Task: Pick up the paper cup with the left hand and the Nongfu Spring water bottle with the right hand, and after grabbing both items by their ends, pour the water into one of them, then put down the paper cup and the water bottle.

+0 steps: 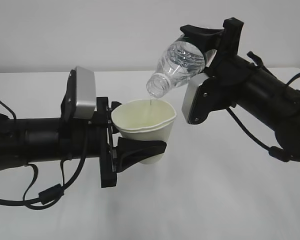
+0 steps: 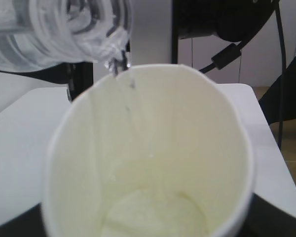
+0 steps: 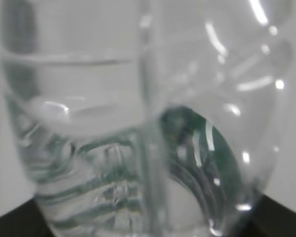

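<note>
My left gripper [image 1: 135, 150] is shut on the white paper cup [image 1: 145, 127], holding it upright above the table. The cup's cream inside fills the left wrist view, with a little water [image 2: 153, 215] pooled at its bottom. My right gripper [image 1: 210, 42] is shut on the base end of the Nongfu Spring water bottle [image 1: 177, 65], which tilts neck-down to the left. Its open mouth [image 1: 157, 87] hangs just above the cup's rim, and a thin stream [image 1: 150, 102] falls into the cup. The bottle [image 3: 138, 128] fills the right wrist view, its green label showing through.
The white table [image 1: 230, 200] lies under both arms. Black cables [image 1: 45, 192] hang from the left arm near the front left. In the left wrist view the table's far edge [image 2: 266, 128] shows, with dark equipment and cables [image 2: 227, 24] behind it.
</note>
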